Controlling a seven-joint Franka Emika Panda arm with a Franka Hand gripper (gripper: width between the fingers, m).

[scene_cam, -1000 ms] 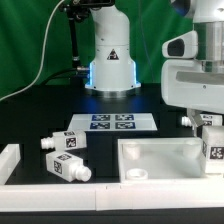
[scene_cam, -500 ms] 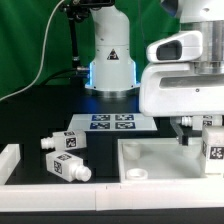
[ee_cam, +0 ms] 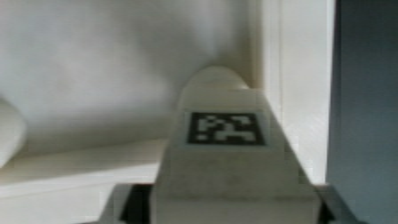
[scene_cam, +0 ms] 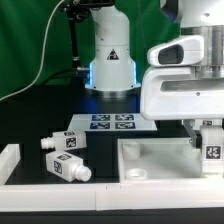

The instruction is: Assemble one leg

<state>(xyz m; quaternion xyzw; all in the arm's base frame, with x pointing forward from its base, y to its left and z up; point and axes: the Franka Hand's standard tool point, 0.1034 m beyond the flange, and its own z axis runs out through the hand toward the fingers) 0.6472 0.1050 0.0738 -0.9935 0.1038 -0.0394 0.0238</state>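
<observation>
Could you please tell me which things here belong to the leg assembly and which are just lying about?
In the job:
- leg in the gripper, also seen in the wrist view
- tabletop under it

Lying about:
- two spare legs on the table
- marker board
- white rail at the exterior view's left

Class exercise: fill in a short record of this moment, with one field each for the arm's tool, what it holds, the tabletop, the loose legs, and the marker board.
tool: at the exterior view's right, over the tabletop, shut on a leg
held leg: upright, tag facing the camera; the wrist view shows it between the fingers
tabletop: white tray-like part, lying flat on the table
loose legs: two, lying on the table at the exterior view's left
marker board: flat, beyond the tabletop
</observation>
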